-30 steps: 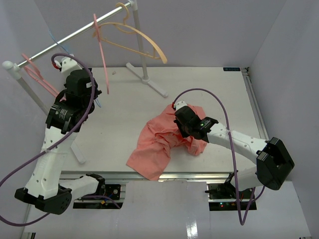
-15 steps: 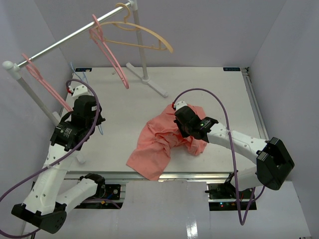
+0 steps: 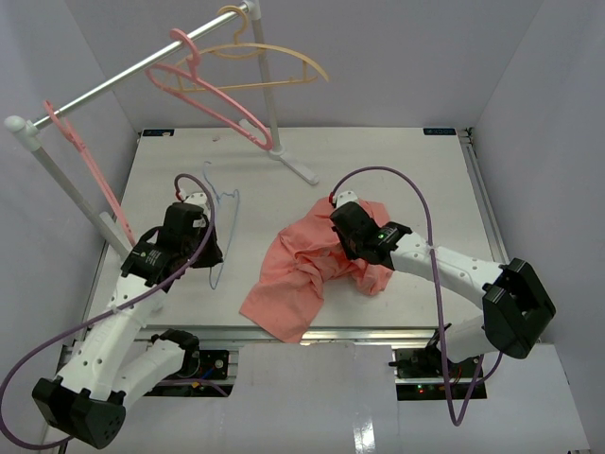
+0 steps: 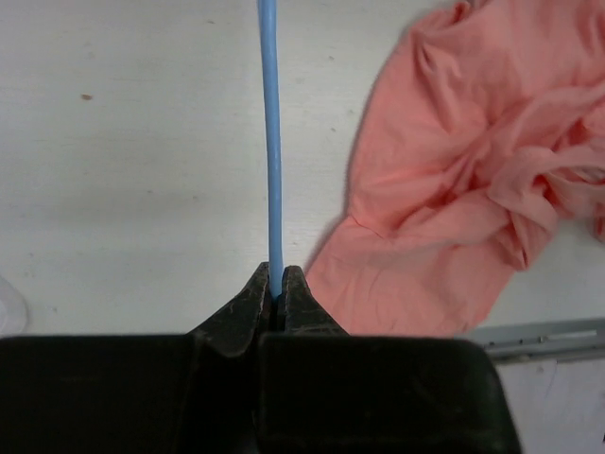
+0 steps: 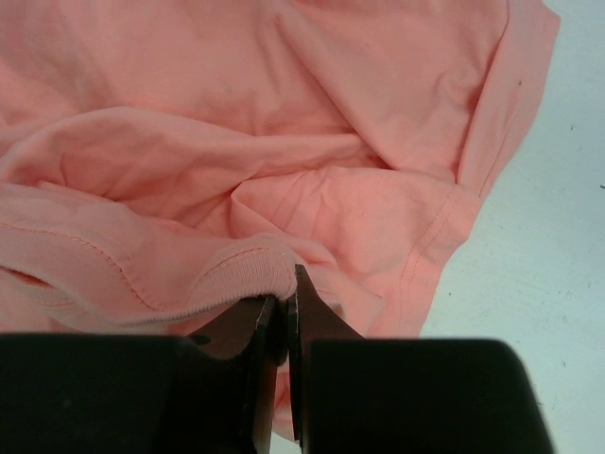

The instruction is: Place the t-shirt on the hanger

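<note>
The salmon-pink t-shirt [image 3: 293, 284] lies crumpled on the table [image 3: 397, 161], right of centre, and also shows in the left wrist view [image 4: 454, 189]. My right gripper [image 3: 342, 227] is shut on the t-shirt's ribbed collar, as the right wrist view shows [image 5: 286, 298], with the cloth [image 5: 331, 113] bunched ahead of it. My left gripper [image 3: 210, 257] is shut on the thin light-blue wire hanger [image 3: 227, 216], held low over the table left of the shirt. In the left wrist view the wire [image 4: 271, 142] runs straight up from the closed gripper [image 4: 276, 284].
A metal rail [image 3: 113, 85] crosses the back left on white posts. It carries a pink hanger [image 3: 213, 95], a second pink hanger [image 3: 90, 175] and a pale orange hanger [image 3: 274, 66]. The rack's foot [image 3: 302, 170] rests on the table behind the shirt.
</note>
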